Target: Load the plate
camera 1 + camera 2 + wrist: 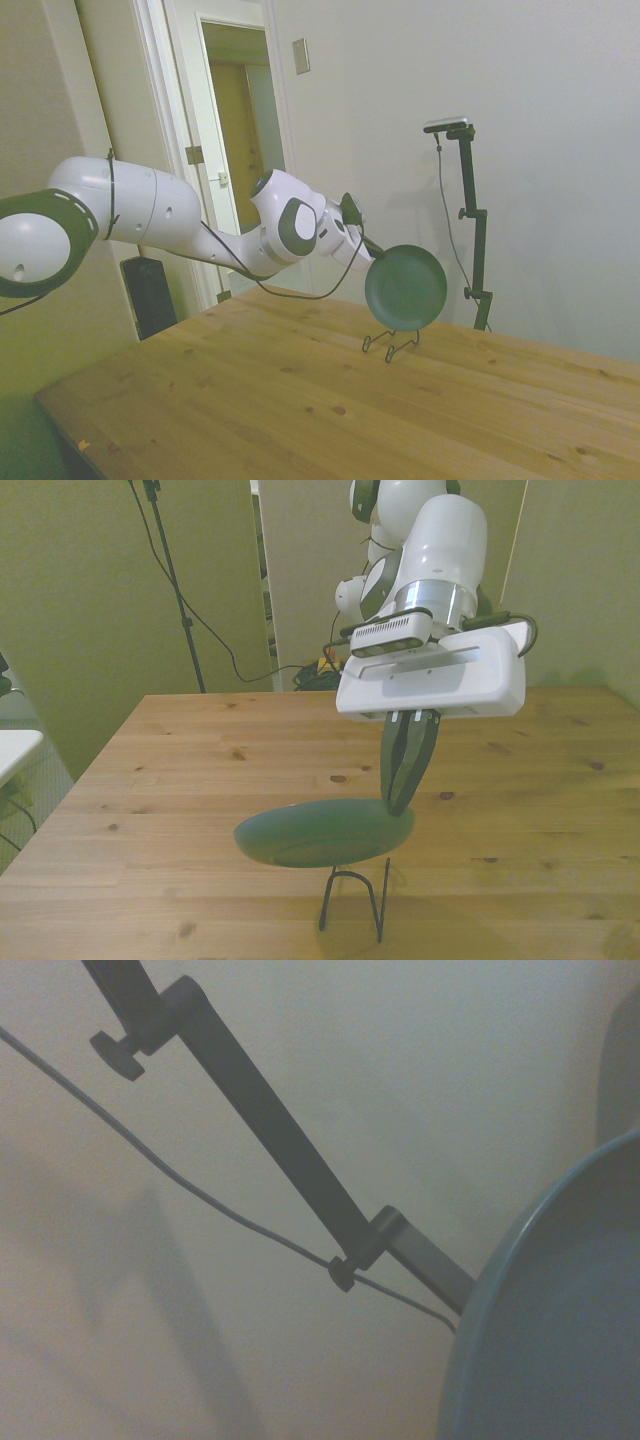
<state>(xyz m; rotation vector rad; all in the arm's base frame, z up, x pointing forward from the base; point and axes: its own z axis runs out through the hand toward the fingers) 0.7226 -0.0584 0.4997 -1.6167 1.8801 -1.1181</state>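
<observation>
Plate-holding describes the moment: the two-finger gripper (402, 802) on the white Franka arm (140, 215) has its dark fingers (408, 760) pinched close together over the rim of the round, dark green, matte plate (322, 834). In the side view the plate (405, 287) stands nearly on edge, its face turned toward that camera, gripped at its upper left rim. Its lower edge sits right at the top of the thin black wire stand (391, 343); whether it touches the wires or hangs just above them cannot be told. In the front view the plate appears as a flattened oval directly over the stand (355, 903), covering the tip of its left upright. The stand rests on the wooden table (300, 400), near the edge closest to the front camera.

Behind the arm in the side view, an open doorway (235, 170) shows a dim hallway, and a small dark box (148, 295) stands on the floor by the wall. From the wrist, the plate's curved rim (560, 1330) fills one corner against a pale wall (400, 1080).
</observation>
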